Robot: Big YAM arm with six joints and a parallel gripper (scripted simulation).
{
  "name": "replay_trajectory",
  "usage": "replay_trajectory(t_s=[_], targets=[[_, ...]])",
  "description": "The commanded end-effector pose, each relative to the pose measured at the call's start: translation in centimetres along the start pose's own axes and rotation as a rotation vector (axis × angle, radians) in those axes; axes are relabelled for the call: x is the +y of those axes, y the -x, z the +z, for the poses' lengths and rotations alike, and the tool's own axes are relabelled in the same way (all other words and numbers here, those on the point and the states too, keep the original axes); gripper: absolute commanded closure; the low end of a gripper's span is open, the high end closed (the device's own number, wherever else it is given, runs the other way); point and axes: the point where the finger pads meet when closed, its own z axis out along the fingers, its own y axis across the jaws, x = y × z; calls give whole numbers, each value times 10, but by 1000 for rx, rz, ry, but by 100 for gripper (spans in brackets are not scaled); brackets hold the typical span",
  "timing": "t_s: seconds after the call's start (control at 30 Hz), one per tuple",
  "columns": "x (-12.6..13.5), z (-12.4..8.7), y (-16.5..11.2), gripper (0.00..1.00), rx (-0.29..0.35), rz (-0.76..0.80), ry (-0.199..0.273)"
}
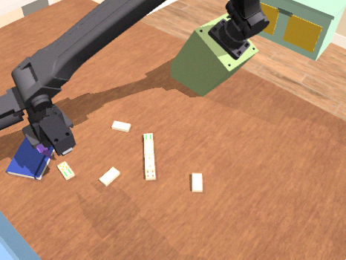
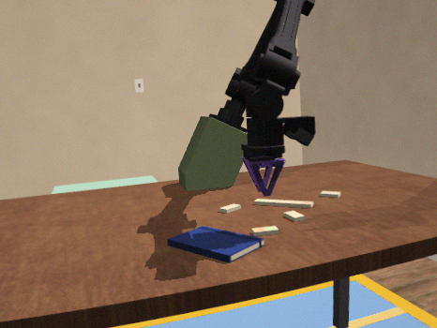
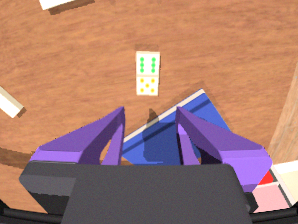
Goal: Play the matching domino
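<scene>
Half-open purple-fingered gripper [image 2: 265, 187], empty, above blue hardcover book [image 1: 27, 160]. Face-up cream domino with green and yellow pips [image 1: 65, 170] just beside book, well apart from three-domino line [image 1: 149, 157] on wooden table [image 1: 241, 167].
</scene>
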Motion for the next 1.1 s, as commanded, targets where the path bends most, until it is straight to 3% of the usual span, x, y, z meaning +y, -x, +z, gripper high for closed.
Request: replay_trajectory(t_s=[0.0, 0.03, 0.33, 0.57, 0.6, 1.07], targets=[[-5, 10, 5, 58, 3, -3, 2], [-4, -4, 0, 58, 1, -1, -10], [-4, 12, 4, 58, 3, 10, 2], [-4, 12, 4, 58, 3, 10, 2], [-5, -4, 0, 58, 2, 10, -16], [-1, 14, 3, 58, 2, 16, 5]])
